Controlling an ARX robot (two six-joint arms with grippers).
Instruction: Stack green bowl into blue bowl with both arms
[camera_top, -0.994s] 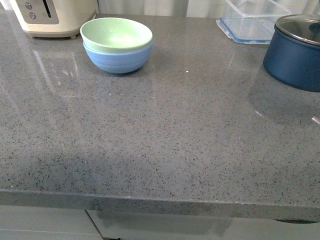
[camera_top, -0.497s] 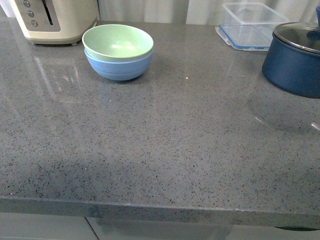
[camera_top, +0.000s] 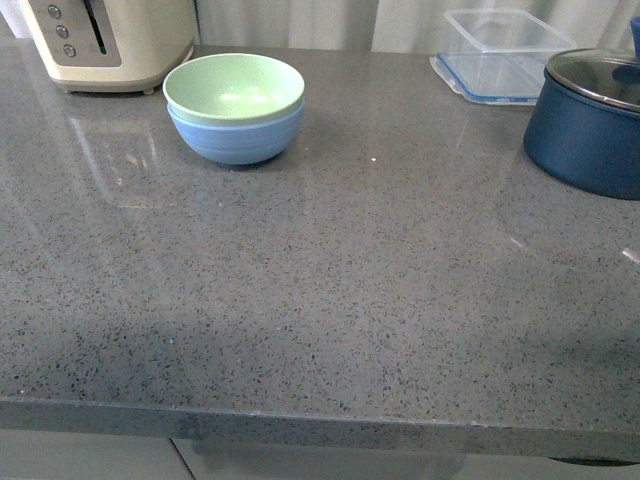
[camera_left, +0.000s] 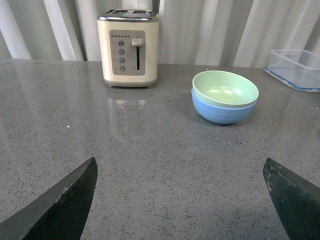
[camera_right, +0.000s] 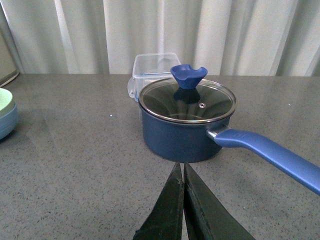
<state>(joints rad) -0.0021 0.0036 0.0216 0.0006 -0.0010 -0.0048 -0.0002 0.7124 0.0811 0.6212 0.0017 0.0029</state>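
The pale green bowl (camera_top: 234, 86) sits nested inside the light blue bowl (camera_top: 236, 137) at the back left of the grey counter. Both also show in the left wrist view, green bowl (camera_left: 225, 89) in blue bowl (camera_left: 221, 111), well beyond the gripper. My left gripper (camera_left: 180, 167) is open and empty, its dark fingertips (camera_left: 75, 192) wide apart over bare counter. My right gripper (camera_right: 182, 166) is shut and empty, pointing at the navy pot; the bowls show only as a sliver at that view's edge (camera_right: 6, 117). Neither arm shows in the front view.
A cream toaster (camera_top: 110, 40) stands behind the bowls. A dark navy pot with a glass lid (camera_top: 590, 115) and long blue handle (camera_right: 270, 155) stands at the back right, a clear plastic container (camera_top: 505, 55) behind it. The counter's front edge (camera_top: 320, 420) is near.
The front view has shifted slightly, so the bowls and pot sit a little lower in the picture. The bowls stay nested and have not moved on the counter.
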